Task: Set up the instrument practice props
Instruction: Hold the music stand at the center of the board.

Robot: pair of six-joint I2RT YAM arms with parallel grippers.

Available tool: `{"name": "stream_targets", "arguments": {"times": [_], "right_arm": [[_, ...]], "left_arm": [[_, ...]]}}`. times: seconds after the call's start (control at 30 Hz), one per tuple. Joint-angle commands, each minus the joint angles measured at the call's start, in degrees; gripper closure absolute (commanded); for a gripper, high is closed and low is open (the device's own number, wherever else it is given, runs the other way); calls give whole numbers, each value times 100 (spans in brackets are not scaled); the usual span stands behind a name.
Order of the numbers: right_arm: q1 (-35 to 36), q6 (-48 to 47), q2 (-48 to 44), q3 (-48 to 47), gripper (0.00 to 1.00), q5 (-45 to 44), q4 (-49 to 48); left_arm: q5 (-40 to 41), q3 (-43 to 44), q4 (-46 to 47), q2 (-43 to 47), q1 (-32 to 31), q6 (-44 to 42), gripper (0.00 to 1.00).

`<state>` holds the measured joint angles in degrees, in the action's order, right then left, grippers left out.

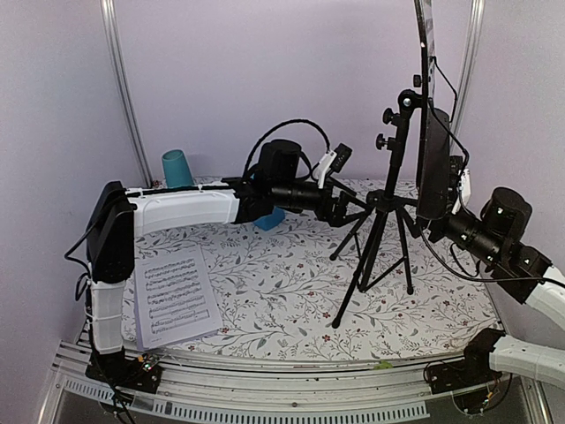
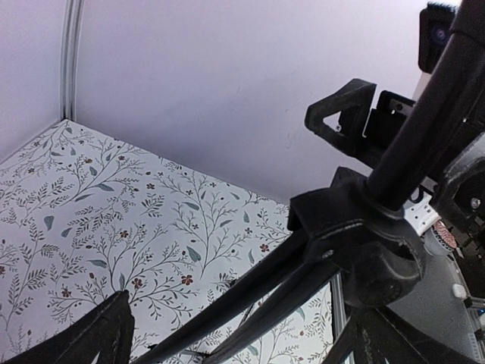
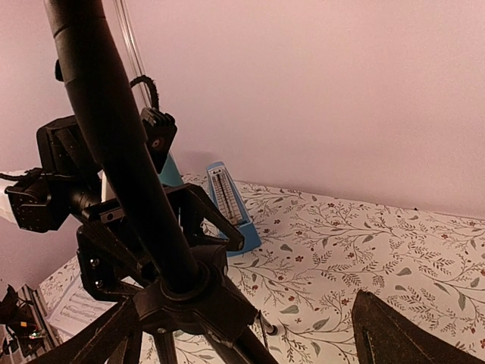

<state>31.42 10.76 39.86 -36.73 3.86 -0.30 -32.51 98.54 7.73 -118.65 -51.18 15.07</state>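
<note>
A teal cup [image 1: 177, 168] stands upright at the back left of the floral-patterned table [image 1: 265, 287], near the lavender wall [image 1: 247, 71].

Robot lab cell: plain walls [image 1: 265, 71], aluminium rails [image 1: 265, 375], floral tabletop [image 1: 282, 291].

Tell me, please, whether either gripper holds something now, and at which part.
Nothing is held. The left gripper stands open beside the leg joint of the music stand, not clamped on it; the right gripper is open too.
</note>
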Motion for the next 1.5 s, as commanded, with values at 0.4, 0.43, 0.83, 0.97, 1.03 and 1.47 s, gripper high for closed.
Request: {"name": "stream_targets", "arguments": {"times": [0.4,0.43,0.83,0.97,1.03,1.47], "right_arm": [[-30,85,829,-214,4,-50,-860],[-30,92,820,-197,5,-52,-850],[-31,64,626,70,8,-86,-414],[-31,52,619,8,9,-55,-337],[-26,49,632,-41,9,-52,-303],[-31,83,813,-226,10,64,-264]], "left_arm": [[278,-2,243,-44,214,193,1],[294,-2,258,-46,226,208,1],[267,-69,282,-6,256,298,1],[87,-251,302,231,423,551,1],[-144,-342,377,382,493,776,1],[-378,-802,1327,817,205,3532,11]]}}
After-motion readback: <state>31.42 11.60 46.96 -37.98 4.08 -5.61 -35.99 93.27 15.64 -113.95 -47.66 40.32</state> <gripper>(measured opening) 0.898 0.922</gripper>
